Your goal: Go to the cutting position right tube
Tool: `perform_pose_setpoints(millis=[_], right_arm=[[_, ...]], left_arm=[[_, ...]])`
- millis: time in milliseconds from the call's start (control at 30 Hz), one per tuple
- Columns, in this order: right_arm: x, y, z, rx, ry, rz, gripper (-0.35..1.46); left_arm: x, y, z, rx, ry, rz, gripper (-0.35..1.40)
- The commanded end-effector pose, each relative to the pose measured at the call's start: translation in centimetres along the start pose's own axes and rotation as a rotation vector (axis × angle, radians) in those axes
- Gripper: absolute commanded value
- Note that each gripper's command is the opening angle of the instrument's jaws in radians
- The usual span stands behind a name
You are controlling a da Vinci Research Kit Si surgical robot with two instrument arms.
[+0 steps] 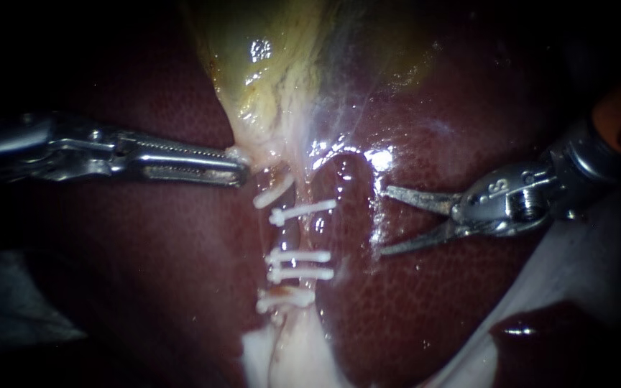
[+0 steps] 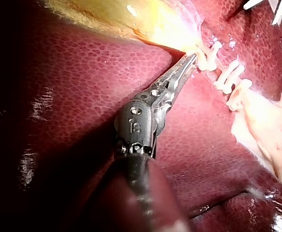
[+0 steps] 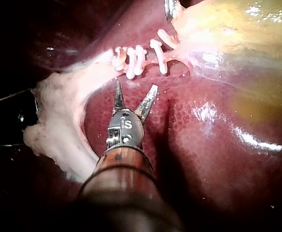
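Two slim blades of our right instrument [image 1: 382, 220] stand spread apart with nothing between them, right of centre in the endoscope view. Their tips point left at the right tube [image 1: 309, 233] but stay clear of it, with bare liver [image 1: 425, 302] beneath. That tube runs down the middle of the frame, crossed by white clips [image 1: 300, 273]: one level with the blades, two close together below it, and more further down. Our left instrument [image 1: 242, 171] comes in from the left edge, its jaws clenched on the pale lower end of the gallbladder [image 1: 267, 65], just above the uppermost clip. From the right wrist view, the open blades sit just short of the row of clips ahead of them.
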Motion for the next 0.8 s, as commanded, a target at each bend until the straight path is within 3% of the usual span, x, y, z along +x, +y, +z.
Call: perform_pose_setpoints(millis=[33,233,367,533,633,800], right_arm=[[-0.01,0.0,0.0,0.004,0.001,0.002,1.43],[0.0,0.0,0.01,0.009,0.003,0.002,1.43],[0.02,-0.01,0.06,0.055,0.018,0.002,1.43],[0.03,-0.07,0.28,0.13,0.05,0.06,1.43],[-0.01,-0.11,0.51,0.185,0.106,0.122,1.43],[-0.09,-0.13,0.86,0.238,0.114,0.198,1.43]], left_arm=[[0.02,0.01,-0.03,-0.001,0.0,-0.001,-0.35],[0.26,0.15,-0.37,-0.007,-0.001,-0.015,-0.35],[0.41,0.3,-0.55,-0.001,0.013,-0.001,-0.35],[0.44,0.39,-0.56,0.001,0.016,0.009,-0.35],[0.43,0.39,-0.55,0.001,0.016,0.01,-0.35],[0.43,0.39,-0.55,0.001,0.016,0.01,-0.35]])
